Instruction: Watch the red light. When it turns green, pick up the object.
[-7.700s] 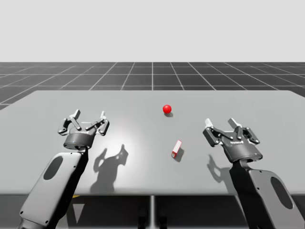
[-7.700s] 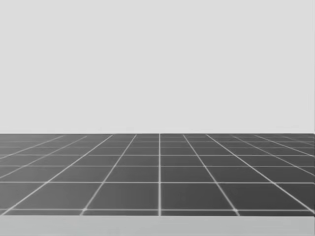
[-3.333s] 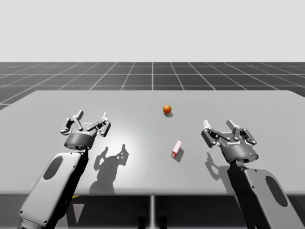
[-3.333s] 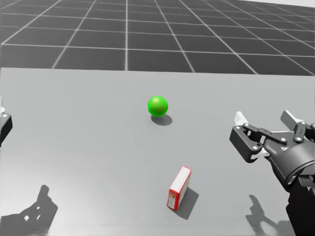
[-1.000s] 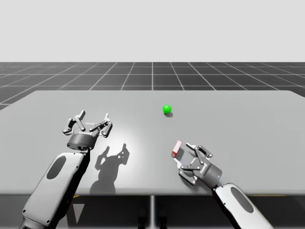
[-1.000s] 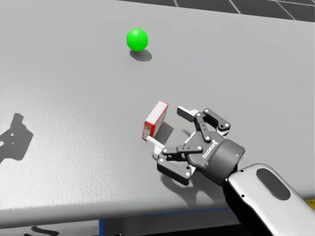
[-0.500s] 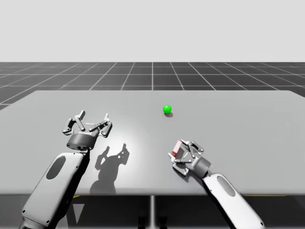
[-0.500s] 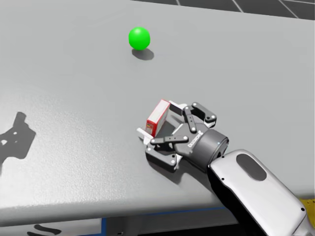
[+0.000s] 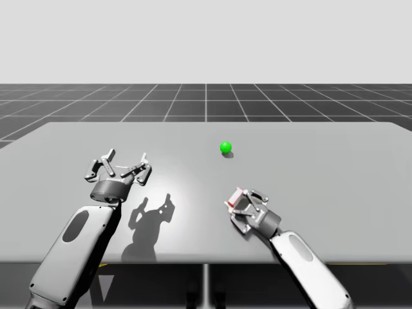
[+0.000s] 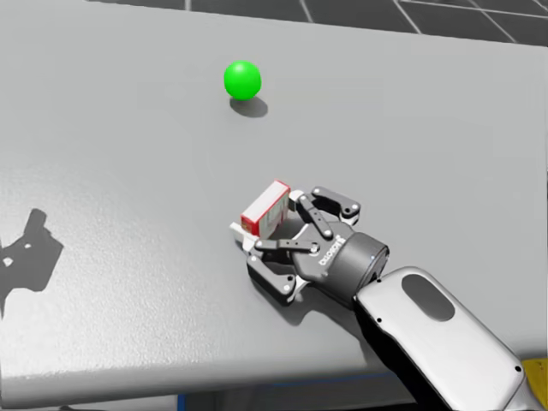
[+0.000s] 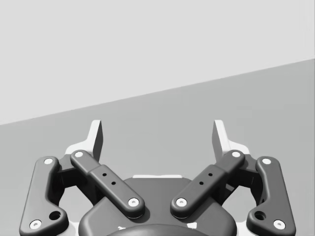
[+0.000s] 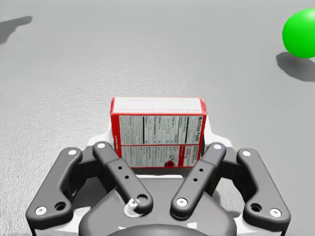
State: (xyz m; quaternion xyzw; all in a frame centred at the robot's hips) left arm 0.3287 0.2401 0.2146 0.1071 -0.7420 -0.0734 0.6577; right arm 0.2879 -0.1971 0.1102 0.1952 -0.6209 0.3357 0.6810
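The green light ball (image 9: pixel 225 147) (image 10: pixel 242 79) sits at the back of the grey table (image 9: pixel 335 161). Toward the front lies a small red and white box (image 9: pixel 234 196) (image 10: pixel 266 205), tilted between the fingers of my right gripper (image 9: pixel 237 200) (image 10: pixel 267 215). In the right wrist view the box (image 12: pixel 157 125) fills the space between the pads, and the right gripper (image 12: pixel 158 140) is shut on it from both sides, with the ball (image 12: pixel 301 32) ahead and off to one side. My left gripper (image 9: pixel 122 168) (image 11: pixel 157 132) hovers open at the table's left, holding nothing.
The table's front edge (image 10: pixel 171 381) runs close beneath my right forearm (image 10: pixel 437 342). My left arm's shadow (image 9: pixel 151 219) falls on the table between the two arms. A dark grid floor (image 9: pixel 206 100) lies beyond the far edge.
My right gripper has shut on the box and the box has tipped and shifted slightly left. My head has turned a little. The left arm has stayed still.
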